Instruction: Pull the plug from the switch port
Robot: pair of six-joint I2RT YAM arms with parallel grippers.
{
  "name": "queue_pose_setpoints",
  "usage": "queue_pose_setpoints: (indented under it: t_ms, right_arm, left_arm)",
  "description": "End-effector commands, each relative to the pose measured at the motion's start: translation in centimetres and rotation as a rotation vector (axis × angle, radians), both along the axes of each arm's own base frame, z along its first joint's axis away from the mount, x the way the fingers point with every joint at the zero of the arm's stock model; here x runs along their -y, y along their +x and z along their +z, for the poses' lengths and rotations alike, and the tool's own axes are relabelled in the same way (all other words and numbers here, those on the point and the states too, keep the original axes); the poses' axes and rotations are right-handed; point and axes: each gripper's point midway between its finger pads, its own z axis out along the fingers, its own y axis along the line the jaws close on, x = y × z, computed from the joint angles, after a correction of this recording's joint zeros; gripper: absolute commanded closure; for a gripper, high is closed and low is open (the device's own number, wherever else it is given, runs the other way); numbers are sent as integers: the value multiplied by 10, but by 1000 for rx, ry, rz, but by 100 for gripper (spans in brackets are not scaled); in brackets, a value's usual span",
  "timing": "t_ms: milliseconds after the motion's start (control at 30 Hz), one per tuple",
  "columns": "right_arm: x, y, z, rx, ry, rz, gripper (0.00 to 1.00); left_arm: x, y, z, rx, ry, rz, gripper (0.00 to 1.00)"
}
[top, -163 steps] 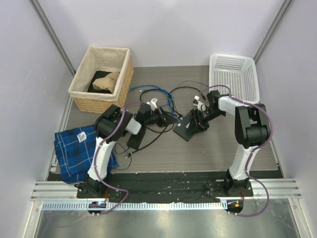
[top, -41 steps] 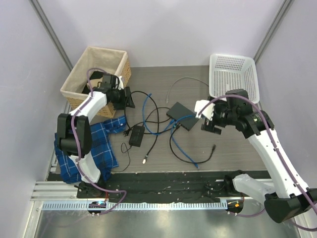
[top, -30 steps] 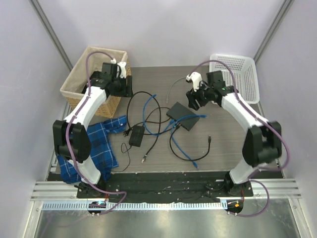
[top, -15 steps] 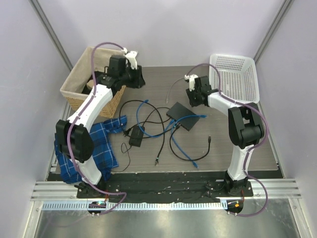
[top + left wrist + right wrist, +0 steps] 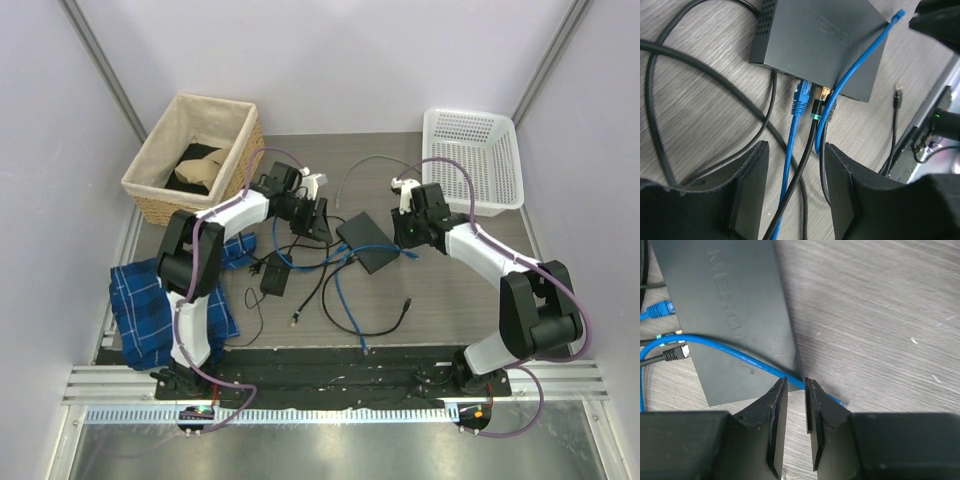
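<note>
The switch port [image 5: 815,45] is crowded on its socket side by blue and black cables [image 5: 801,97] — bare table [image 5: 880,315] is left opposite.

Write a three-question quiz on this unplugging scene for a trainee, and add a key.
1. What colour is the cable lying across the top of the switch port?
2. True or false: no cable is plugged into the switch port.
3. Compare the left gripper and the right gripper. Which has its fingers spread wide? A) left B) right C) both

Key: 1 blue. 2 false: a blue plug and a black plug sit in its sockets. 3 A.
</note>
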Motion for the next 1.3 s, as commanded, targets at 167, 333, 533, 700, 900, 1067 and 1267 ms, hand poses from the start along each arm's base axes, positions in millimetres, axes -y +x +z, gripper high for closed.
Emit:
queue_pose_setpoints:
  t_ms: [167, 333, 533, 700, 900, 1067, 1267]
  right_arm:
    - [-29, 34, 66, 115, 200, 109, 56]
    - [-44, 29, 62, 66, 265, 170, 50]
    - [-42, 15, 34, -7, 266, 159, 51]
    - [-35, 8, 1, -65, 247, 97, 59]
    - [-42, 7, -13, -118, 293, 71, 61]
    - [-42, 8, -28, -157, 288, 58, 61]
    - [-40, 1, -40, -190, 283, 38, 61]
  left_arm:
    - [33, 15, -2, -64, -202, -60, 50]
    - [41, 21, -16, -126, -224, -17, 50]
    - [46, 25, -34, -187, -238, -6, 50]
    - [49, 18, -45, -239, -254, -5, 51]
    - [41, 10, -49, -227, -228, -37, 54]
    - [34, -3, -54, -238, -197, -54, 54]
    - [32, -2, -52, -227, -180, -58, 57]
